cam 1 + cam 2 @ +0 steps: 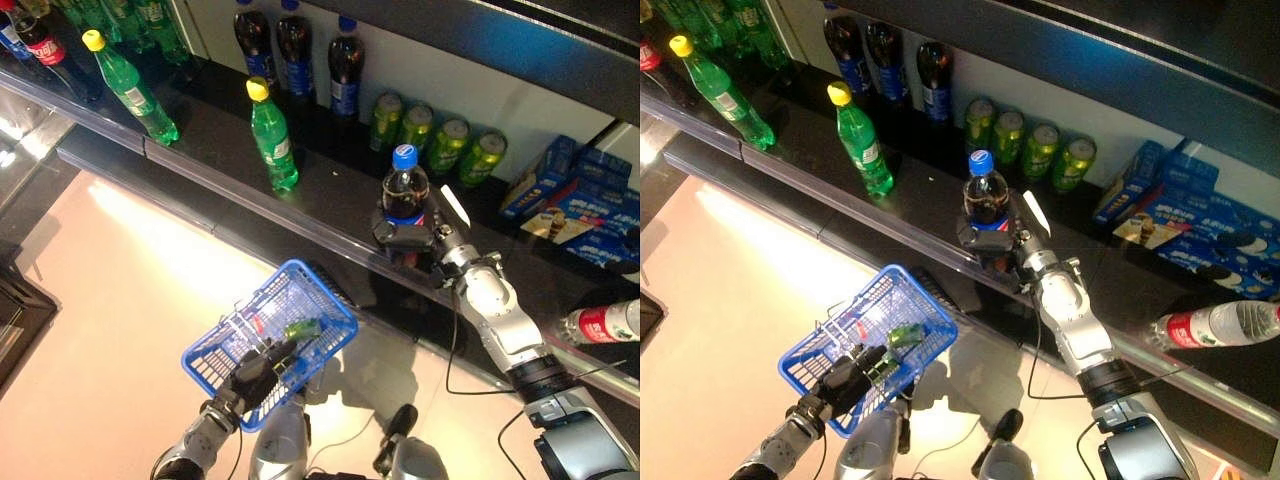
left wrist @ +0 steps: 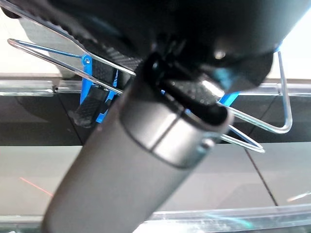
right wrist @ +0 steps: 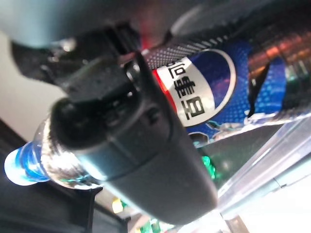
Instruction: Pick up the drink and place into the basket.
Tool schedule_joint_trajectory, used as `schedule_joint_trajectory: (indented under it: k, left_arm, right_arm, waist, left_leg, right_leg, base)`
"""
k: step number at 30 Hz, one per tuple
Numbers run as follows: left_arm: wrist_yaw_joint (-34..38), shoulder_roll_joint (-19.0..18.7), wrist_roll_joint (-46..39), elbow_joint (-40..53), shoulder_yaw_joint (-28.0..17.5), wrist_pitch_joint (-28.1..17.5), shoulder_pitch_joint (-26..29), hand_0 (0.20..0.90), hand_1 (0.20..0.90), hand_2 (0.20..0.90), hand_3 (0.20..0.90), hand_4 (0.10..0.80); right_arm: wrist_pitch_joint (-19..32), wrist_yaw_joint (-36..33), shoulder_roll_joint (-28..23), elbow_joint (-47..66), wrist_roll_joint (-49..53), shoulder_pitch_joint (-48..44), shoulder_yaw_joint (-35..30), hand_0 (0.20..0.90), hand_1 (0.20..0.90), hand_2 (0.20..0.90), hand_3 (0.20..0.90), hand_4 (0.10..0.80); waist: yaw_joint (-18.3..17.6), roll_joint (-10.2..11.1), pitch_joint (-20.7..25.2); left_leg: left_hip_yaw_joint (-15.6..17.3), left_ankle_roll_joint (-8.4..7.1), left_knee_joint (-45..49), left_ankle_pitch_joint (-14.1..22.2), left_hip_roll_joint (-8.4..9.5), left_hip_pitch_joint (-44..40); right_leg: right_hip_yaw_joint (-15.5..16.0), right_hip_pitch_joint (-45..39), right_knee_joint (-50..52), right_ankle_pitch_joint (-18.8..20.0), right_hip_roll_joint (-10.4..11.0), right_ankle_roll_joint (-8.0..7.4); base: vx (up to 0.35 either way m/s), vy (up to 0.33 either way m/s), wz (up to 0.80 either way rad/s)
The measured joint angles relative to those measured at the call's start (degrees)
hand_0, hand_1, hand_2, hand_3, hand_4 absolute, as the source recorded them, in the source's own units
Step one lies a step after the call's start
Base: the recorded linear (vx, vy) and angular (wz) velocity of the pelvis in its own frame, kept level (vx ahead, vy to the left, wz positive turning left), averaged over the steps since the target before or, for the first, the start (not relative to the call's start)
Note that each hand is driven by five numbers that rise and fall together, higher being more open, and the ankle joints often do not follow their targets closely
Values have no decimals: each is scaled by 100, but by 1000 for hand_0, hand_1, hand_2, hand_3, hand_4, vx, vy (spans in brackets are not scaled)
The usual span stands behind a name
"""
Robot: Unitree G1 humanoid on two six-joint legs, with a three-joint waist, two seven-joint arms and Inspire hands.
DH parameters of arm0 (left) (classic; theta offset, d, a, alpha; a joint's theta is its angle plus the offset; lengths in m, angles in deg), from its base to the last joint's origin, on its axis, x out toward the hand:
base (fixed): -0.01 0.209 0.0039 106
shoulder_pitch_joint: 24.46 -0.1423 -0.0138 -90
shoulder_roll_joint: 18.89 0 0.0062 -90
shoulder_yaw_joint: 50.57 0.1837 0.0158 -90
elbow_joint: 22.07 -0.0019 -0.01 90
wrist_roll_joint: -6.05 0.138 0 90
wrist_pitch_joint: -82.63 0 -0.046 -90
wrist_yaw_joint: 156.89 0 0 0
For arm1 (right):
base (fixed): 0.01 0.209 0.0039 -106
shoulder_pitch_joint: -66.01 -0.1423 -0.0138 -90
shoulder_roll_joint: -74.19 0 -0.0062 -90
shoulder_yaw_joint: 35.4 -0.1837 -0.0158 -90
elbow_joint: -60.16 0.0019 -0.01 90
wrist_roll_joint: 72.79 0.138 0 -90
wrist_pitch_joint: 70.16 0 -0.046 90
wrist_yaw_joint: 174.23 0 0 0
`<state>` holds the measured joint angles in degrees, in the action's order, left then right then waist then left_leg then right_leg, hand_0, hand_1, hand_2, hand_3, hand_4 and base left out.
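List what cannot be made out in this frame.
- Base of the cola bottle: hidden by the right hand curled round it, eye views.
- What lies in the blue basket: small green item, too small to identify.
- Left hand grip on the wire handle: left wrist view is blocked by the hand's own bulk.

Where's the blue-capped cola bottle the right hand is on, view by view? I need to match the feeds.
Left eye view: cola bottle upright at the shelf's front edge, right of centre, right hand curled round it.
Right eye view: same bottle, near centre.
Left wrist view: not in it; only the blue basket and its wire handles.
Right wrist view: bottle fills the frame past the hand.
Shared landmark: the row of green cans behind it.
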<state>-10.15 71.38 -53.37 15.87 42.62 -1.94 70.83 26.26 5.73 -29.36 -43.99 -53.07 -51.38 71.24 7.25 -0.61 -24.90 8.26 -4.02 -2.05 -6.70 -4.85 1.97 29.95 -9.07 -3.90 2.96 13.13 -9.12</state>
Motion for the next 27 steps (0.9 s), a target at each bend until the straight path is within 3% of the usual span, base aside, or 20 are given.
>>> schedule_joint_trajectory:
  k: [12, 18, 27]
  left_arm:
    - [30, -11, -44, 1364, -35, -206, -716, 300, 300, 300, 200, 100]
    - [56, -39, -66, 2084, 110, -193, -804, 300, 300, 300, 200, 100]
    - [296, -274, -182, 3418, 429, -157, -813, 300, 300, 300, 200, 100]
  right_arm:
    - [1, 279, 76, 462, -1, 385, -62, 300, 300, 300, 200, 100]
    - [7, 282, 119, 592, 49, 388, -68, 300, 300, 300, 200, 100]
    - [49, 289, 248, 648, 71, 388, 64, 300, 300, 300, 200, 100]
  waist:
    - [275, 171, 181]
    - [422, 185, 202]
    - [720, 201, 217]
  left_leg:
    - [-207, -3, -46, -57, 53, -94]
    - [-403, 7, -90, -123, 100, -79]
    - [-603, 22, -94, -206, 157, 30]
  right_leg:
    - [236, -274, -90, 8, -19, -13]
    - [420, -371, -92, 4, -23, -14]
    - [443, -438, -93, -23, -10, -18]
  base:
    - [24, -13, 10]
    - [5, -28, 15]
    - [36, -29, 16]
